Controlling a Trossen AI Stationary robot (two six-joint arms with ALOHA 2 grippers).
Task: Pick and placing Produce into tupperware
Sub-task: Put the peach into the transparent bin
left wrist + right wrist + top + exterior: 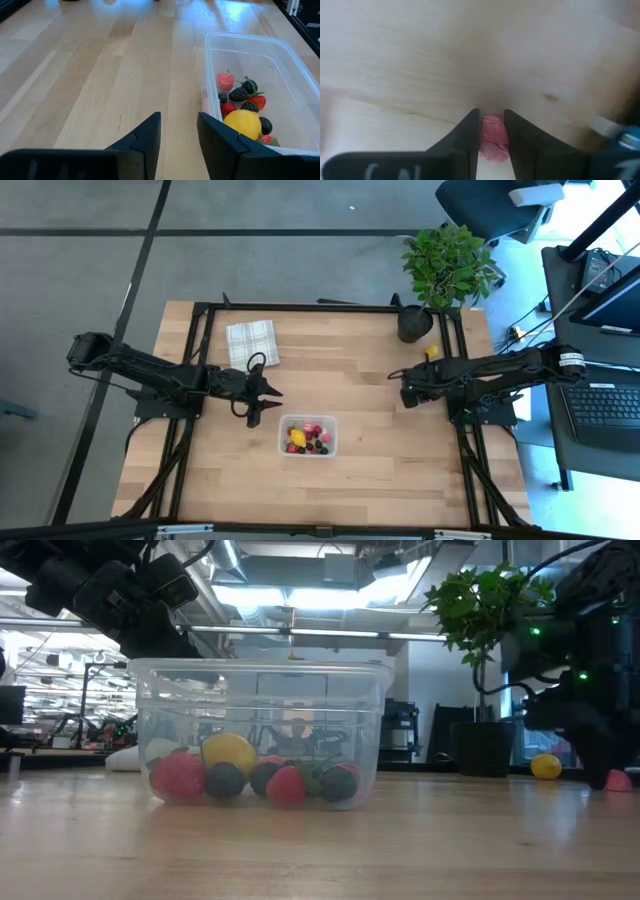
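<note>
The clear tupperware [308, 436] [260, 730] stands on the wooden table, holding several pieces of produce: a yellow lemon-like piece [242, 122], red, pink and dark berries. My left gripper [179, 117] [272, 392] hovers open just left of the tub, with nothing between its fingers. My right gripper [491, 112] [403, 390] points down at the table's right side, shut on a pink berry [493, 139] [617, 780]. A loose yellow piece [431, 352] [545, 766] lies on the table beyond it. My right gripper pinches the pink berry's two sides [484, 137] between its two fingers [467, 132], which come from above and point down. The berry sits at table level [617, 780].
A potted green plant [445, 265] stands at the far right corner. A white-green checked folded cloth [252, 343] lies at the far left. Bare wood [370, 370] stretches between the two arms and in front of the tub.
</note>
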